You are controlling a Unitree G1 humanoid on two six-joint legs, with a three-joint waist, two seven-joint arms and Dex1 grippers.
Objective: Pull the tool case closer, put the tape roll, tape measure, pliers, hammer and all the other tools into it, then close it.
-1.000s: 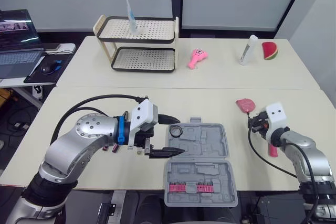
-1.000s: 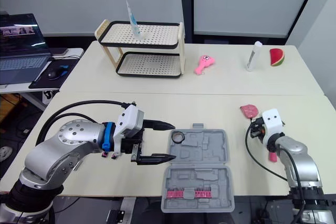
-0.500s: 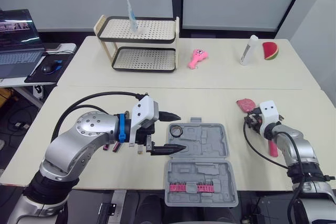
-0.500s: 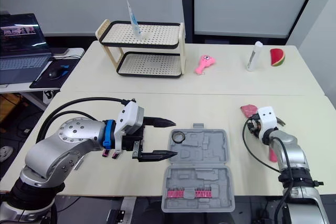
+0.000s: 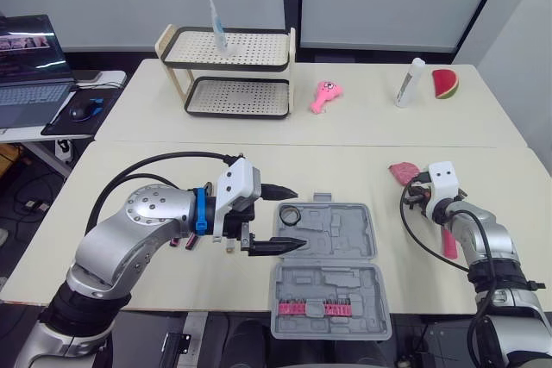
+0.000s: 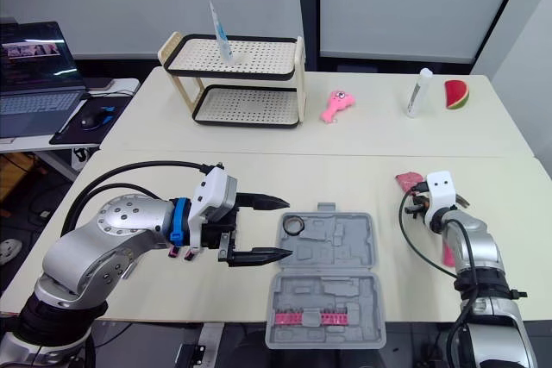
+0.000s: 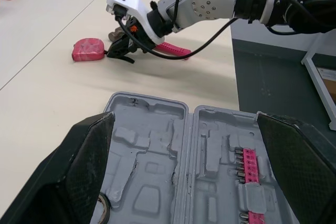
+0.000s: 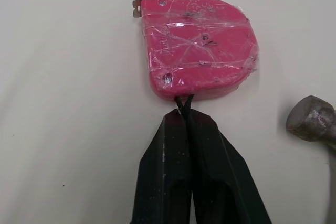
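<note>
Reaching farther than a second ago, my right pincer [image 8: 184, 104] sat clenched, tips touching the tape measure [image 8: 202, 45] right of the open tool case [image 5: 345, 232], likely lining up a grab; my left pincer [image 5: 296, 218] hung released beside it.

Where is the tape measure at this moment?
In the left eye view the tape measure lies on the table at the robot's right, just beyond the right pincer, near the hammer.

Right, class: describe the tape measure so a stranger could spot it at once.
On the near cream table, look right of the open grey tool case. The tape measure is the flat pink casing with one rounded corner, unlike the long-handled hammer beside it.
</note>
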